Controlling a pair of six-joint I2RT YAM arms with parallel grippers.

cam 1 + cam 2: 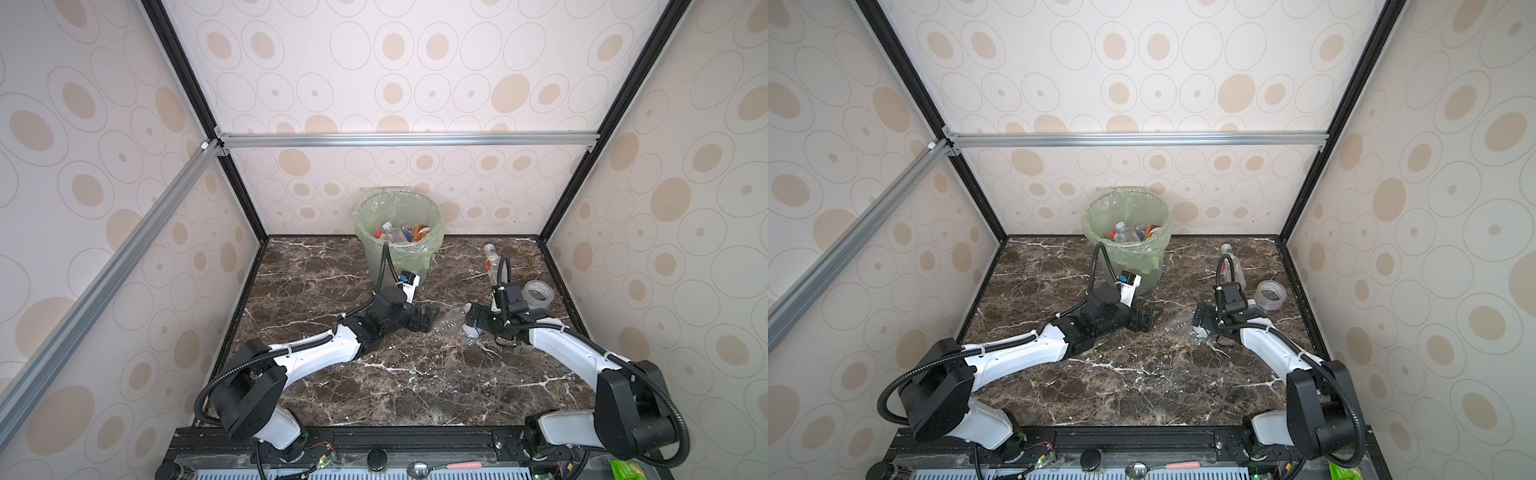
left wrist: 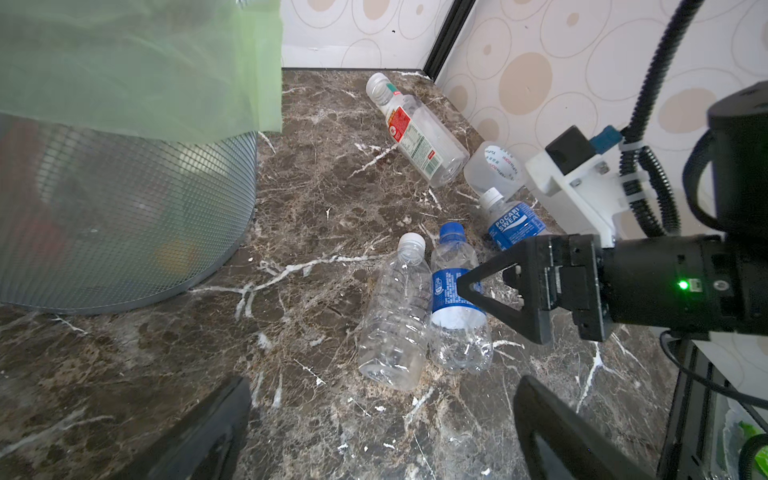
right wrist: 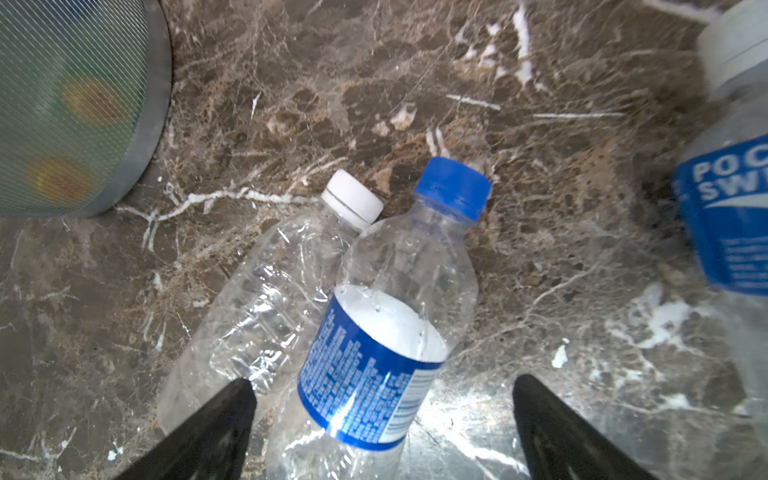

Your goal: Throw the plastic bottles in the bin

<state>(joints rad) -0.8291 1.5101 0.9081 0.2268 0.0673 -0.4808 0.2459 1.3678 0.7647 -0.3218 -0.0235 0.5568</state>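
The bin, grey mesh with a pale green bag, stands at the back middle and holds several bottles. Two clear plastic bottles lie side by side on the marble: an unlabelled white-capped one and a blue-capped, blue-labelled one. My right gripper is open, its fingers on either side of the blue-labelled bottle's lower body without touching it. A Pocari Sweat bottle lies just beyond it. A bottle with a red, white and green label lies near the back right. My left gripper is open and empty, short of the pair's bases, beside the bin.
A roll of clear tape sits by the right wall, next to the Pocari bottle. The two grippers face each other closely in the middle of the table. Patterned walls close in the table on three sides. A spoon lies on the front rail.
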